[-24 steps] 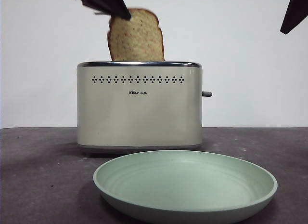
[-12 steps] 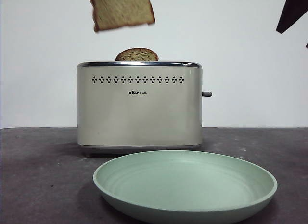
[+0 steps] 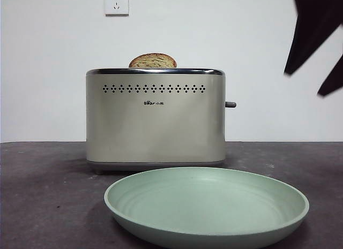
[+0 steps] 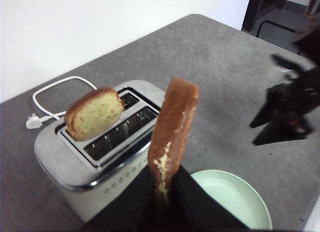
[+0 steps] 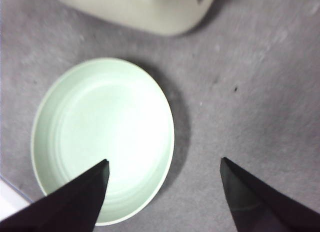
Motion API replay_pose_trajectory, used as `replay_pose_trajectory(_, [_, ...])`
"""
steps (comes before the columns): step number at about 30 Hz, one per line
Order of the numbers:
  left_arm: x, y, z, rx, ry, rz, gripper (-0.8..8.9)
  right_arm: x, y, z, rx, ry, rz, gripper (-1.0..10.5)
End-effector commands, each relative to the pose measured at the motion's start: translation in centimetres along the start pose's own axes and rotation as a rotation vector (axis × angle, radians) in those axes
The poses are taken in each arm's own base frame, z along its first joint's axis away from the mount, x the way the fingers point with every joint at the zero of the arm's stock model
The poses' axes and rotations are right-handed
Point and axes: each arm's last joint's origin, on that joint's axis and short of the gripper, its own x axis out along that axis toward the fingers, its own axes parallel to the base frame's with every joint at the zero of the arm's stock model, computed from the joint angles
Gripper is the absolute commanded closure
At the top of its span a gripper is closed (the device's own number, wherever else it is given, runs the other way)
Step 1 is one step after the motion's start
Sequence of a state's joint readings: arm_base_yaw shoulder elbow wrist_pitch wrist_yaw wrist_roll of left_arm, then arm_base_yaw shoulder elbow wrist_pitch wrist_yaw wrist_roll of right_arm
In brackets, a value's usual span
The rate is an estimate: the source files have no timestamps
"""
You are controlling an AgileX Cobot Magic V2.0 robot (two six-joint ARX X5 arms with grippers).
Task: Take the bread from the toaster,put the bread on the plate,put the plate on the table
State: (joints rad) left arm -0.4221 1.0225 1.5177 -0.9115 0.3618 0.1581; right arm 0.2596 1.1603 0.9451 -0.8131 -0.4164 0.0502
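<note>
Only the left wrist view showed the dark-crusted tan bread slice (image 4: 171, 137) pinched edge-on in the left gripper (image 4: 162, 192) above the cream-beige toaster (image 4: 90, 162), while the right gripper (image 5: 165, 167) gaped wide over the pale mint round plate (image 5: 65, 107), holding nothing.

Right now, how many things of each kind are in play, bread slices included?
Bread slices: 2, the bread in the left pincer, a second slice in the toaster
Toaster: 1
Plate: 1
Total: 4
</note>
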Motion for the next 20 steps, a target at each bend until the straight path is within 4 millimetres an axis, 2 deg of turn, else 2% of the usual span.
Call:
replay_pose_trajectory(1, [-1.3,-0.5,0.5,-0.005,-0.034,0.0,8.1,1.7,-0.3,0.8,0.015,0.046,0.008,6.0])
replay_pose_trajectory(5, [-2.3,-0.9,0.2,-0.006,-0.032,-0.002,8.1,4.4,-0.8,1.2,0.021,0.124,0.015,6.1])
replay_pose_trajectory(12, [-2.6,-1.1,-0.1,-0.014,-0.017,-0.01,8.1,8.5,-1.0,1.4,0.009,0.211,0.031,6.3])
replay_pose_trajectory(20, [-2.6,-1.1,-0.1,-0.014,-0.018,-0.018,8.1,11.3,-0.8,1.1,-0.006,0.275,0.041,6.8])
